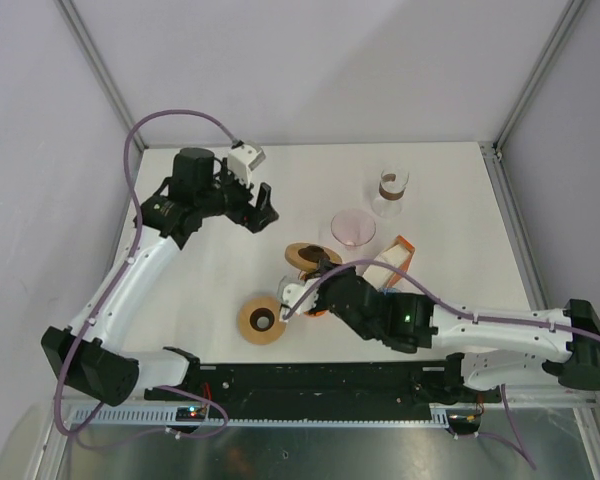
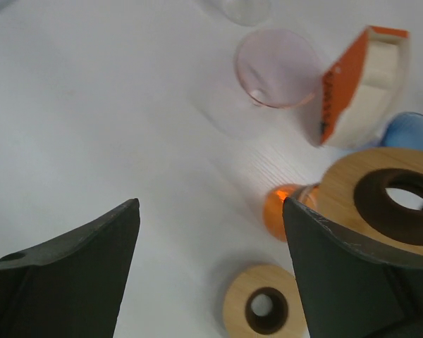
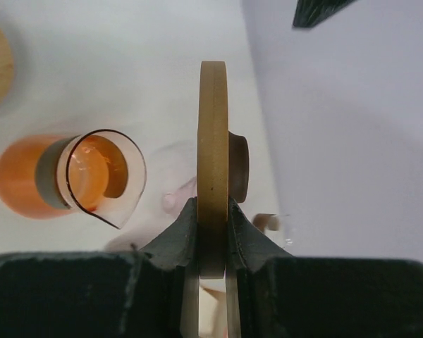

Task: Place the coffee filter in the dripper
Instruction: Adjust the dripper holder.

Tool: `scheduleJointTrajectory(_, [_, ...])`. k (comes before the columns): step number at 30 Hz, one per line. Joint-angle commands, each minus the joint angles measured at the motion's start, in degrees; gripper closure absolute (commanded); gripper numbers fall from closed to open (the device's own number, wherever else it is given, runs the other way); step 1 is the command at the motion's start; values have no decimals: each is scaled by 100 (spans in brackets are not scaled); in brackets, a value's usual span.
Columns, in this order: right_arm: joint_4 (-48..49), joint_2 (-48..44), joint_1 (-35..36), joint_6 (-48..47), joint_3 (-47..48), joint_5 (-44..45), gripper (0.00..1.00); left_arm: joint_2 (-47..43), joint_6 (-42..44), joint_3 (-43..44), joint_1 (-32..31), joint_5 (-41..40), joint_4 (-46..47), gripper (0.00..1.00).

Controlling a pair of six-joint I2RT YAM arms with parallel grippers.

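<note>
The pink glass dripper (image 1: 353, 228) sits on the table right of centre; it also shows in the left wrist view (image 2: 278, 67). An orange and white filter box (image 1: 396, 260) lies just in front of it, with cream filters inside (image 2: 381, 67). My right gripper (image 1: 315, 272) is shut on a wooden ring (image 1: 305, 254), held edge-on between the fingers in the right wrist view (image 3: 213, 141), above an orange glass vessel (image 3: 70, 176). My left gripper (image 1: 260, 208) is open and empty above the table, left of the dripper (image 2: 210, 211).
A second wooden ring (image 1: 263, 321) lies flat on the table near the front (image 2: 261, 310). A clear glass carafe with a brown band (image 1: 390, 190) stands behind the dripper. A blue object (image 2: 412, 130) shows beside the filter box.
</note>
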Motion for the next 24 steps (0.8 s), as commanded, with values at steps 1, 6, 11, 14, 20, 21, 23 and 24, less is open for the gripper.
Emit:
scheduleJointTrajectory(1, [1234,48,462,-1831,-314,1157,100,66,-648,-80,3,1589,-172,13])
scheduleJointTrajectory(6, [2422,-12,682,-3094,-933,1414,100,215,-1642,65,-1,2731,-175,5])
scheduleJointTrajectory(11, [4111,146,787,-4347,-1479,1711,100,324,-2061,-90,-10,3261,-162,1])
scheduleJointTrajectory(14, [4854,371,791,-4926,-1585,1807,100,432,-2186,-302,-14,3357,-98,0])
scheduleJointTrajectory(20, [6082,749,794,-5801,-1715,1831,100,640,-2428,-517,-21,3623,90,0])
scheduleJointTrajectory(21, [6155,784,794,-5841,-1721,1802,100,670,-2484,-555,-22,3708,155,1])
scheduleJointTrajectory(23, [6177,810,786,-5817,-1726,1754,100,717,-2599,-601,-25,3977,261,9])
scheduleJointTrajectory(24, [6150,819,773,-5792,-1722,1737,100,727,-2649,-593,-24,4114,297,14])
